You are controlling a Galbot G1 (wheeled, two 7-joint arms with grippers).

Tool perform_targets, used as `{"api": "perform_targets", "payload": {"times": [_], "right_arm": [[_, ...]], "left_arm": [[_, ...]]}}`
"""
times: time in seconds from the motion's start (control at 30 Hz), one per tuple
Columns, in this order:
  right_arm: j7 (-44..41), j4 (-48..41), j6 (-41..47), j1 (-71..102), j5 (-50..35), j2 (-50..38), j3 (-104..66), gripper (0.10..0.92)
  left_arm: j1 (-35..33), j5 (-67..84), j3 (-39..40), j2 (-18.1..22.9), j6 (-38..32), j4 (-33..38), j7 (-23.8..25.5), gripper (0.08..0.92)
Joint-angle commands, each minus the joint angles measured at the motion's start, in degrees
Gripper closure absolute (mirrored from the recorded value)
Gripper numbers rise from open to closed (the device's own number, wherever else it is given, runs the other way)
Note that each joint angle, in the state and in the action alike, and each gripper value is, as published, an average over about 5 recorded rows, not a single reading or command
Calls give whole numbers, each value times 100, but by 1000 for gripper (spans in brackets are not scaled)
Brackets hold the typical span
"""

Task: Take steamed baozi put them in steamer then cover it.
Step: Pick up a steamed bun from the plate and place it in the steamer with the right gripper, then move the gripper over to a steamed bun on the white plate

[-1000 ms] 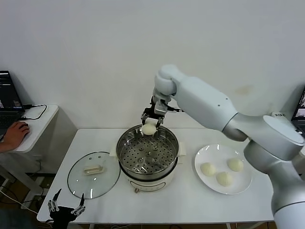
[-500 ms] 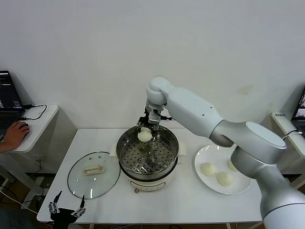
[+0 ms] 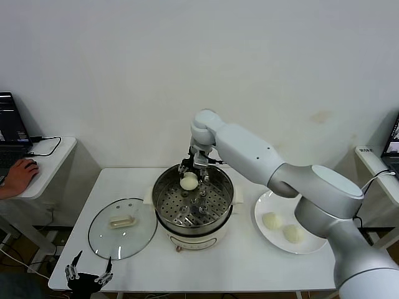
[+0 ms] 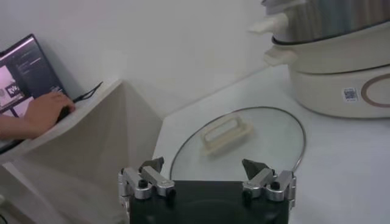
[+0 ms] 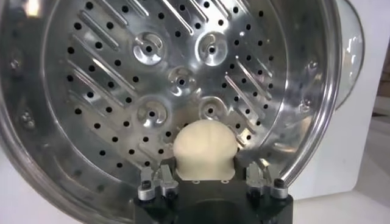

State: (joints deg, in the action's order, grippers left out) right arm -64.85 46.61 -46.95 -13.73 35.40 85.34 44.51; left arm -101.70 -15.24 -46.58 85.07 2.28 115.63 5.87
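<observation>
- Bun (image 3: 189, 182) soft, light, easily dented: pinched at its sides by the right gripper (image 3: 191, 177) fingers, low over the steamer (image 3: 194, 206) tray's far side
- Left gripper (image 3: 87, 272) fingers spread, off the tabletop's near left corner by the lid (image 3: 123, 227)

No readable text anywhere in view.
The cream-white base of the round shiny steel steamer (image 4: 341, 73) carries a small square code sticker (image 4: 350, 94), its pattern too small to read; the laptop screen (image 4: 24, 70) at far left shows only illegible marks.
</observation>
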Motion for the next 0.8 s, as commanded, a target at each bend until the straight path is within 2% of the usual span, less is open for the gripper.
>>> {"api": "perform_targets", "payload": {"times": [0.03, 0.13, 0.23, 0.33, 0.47, 0.63, 0.8], "right_arm": [[148, -180, 12, 23, 72, 69, 16, 435], [113, -123, 34, -16, -140, 9, 80, 384], [-126, 93, 242, -95, -433, -130, 105, 297], [-586, 427, 666, -258, -1201, -384, 63, 230], [-1049, 934, 1562, -541, -2392, -895, -87, 205], [-996, 1475, 2975, -873, -3485, -1783, -43, 203], [-992, 2330, 4687, -1036, -3956, -2923, -62, 203]], "left_arm": [[2, -4, 0, -5, -2, -21, 2, 177], [1, -6, -2, 1, -1, -16, 4, 177], [-5, -6, -6, 1, 0, 4, 13, 177], [-8, -10, -9, -5, 5, 20, 26, 177], [-4, -31, 9, -16, 19, 29, 78, 177], [26, 51, 56, -73, 80, 88, 138, 177], [94, 320, 121, -213, 262, 173, 186, 177]]}}
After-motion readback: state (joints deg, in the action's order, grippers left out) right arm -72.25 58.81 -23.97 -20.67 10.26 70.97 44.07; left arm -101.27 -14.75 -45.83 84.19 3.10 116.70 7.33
